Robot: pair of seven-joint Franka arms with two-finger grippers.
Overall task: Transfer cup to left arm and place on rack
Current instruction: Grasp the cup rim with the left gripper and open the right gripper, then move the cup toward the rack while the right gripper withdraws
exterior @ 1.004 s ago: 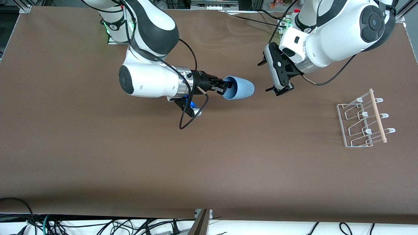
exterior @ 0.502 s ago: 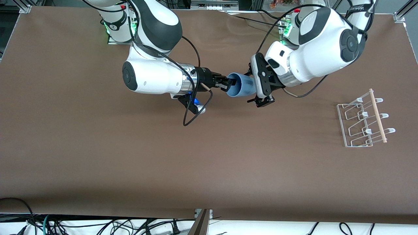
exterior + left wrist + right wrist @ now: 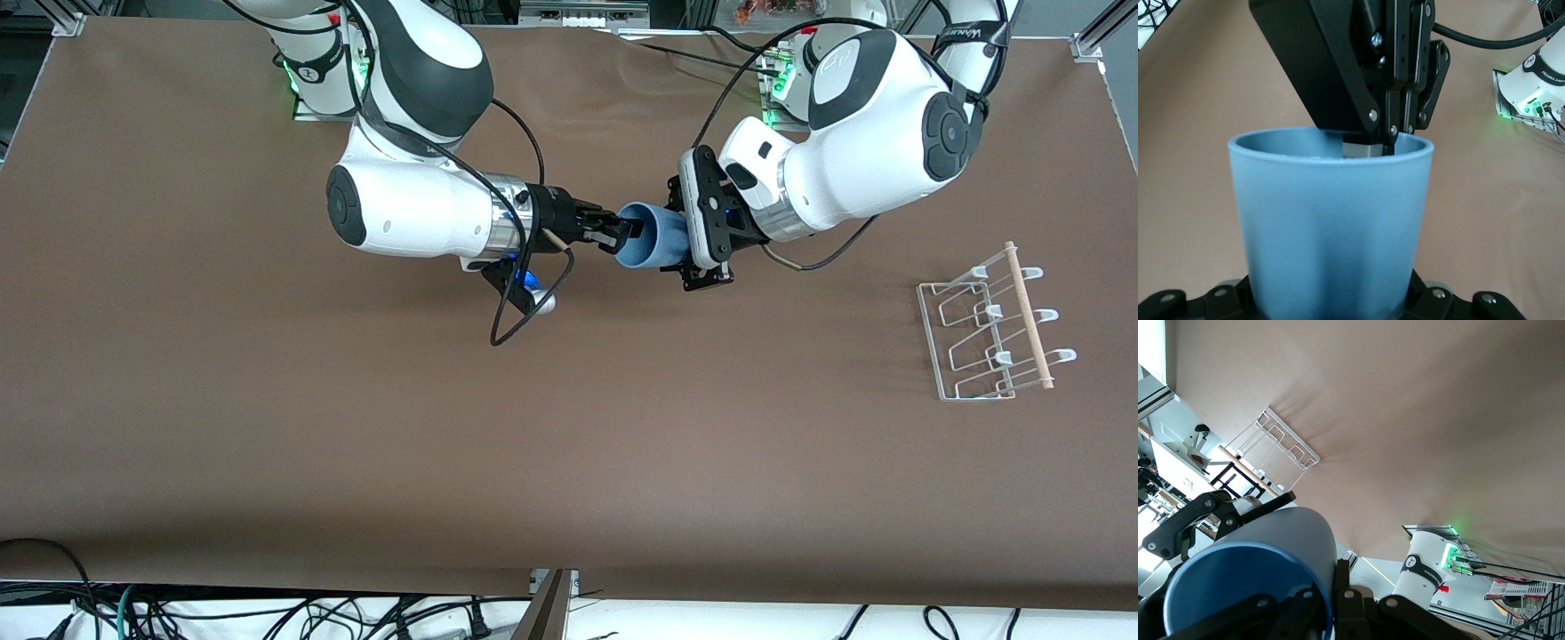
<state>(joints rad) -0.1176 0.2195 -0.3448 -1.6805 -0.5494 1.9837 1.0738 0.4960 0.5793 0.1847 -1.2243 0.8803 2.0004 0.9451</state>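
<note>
The light blue cup (image 3: pixel 656 238) lies on its side in the air over the table's middle, between the two grippers. My right gripper (image 3: pixel 622 236) is shut on its rim, with one finger inside the mouth; the left wrist view shows this gripper (image 3: pixel 1368 143) at the cup's rim (image 3: pixel 1331 220). My left gripper (image 3: pixel 687 236) straddles the cup's base end, with a finger against each side. In the right wrist view, the cup (image 3: pixel 1251 573) fills the space by my right gripper (image 3: pixel 1331 603). The white wire rack (image 3: pixel 987 329) stands toward the left arm's end.
The brown table cover (image 3: pixel 569 444) is bare around the rack. A black cable (image 3: pixel 524 302) loops below the right wrist. The rack also shows in the right wrist view (image 3: pixel 1281 447). Loose cables lie past the table's near edge (image 3: pixel 267 613).
My left arm swung in from toward the rack, brought its open gripper around the cup's base end, then narrowed its fingers onto it. The right gripper kept the cup almost still.
</note>
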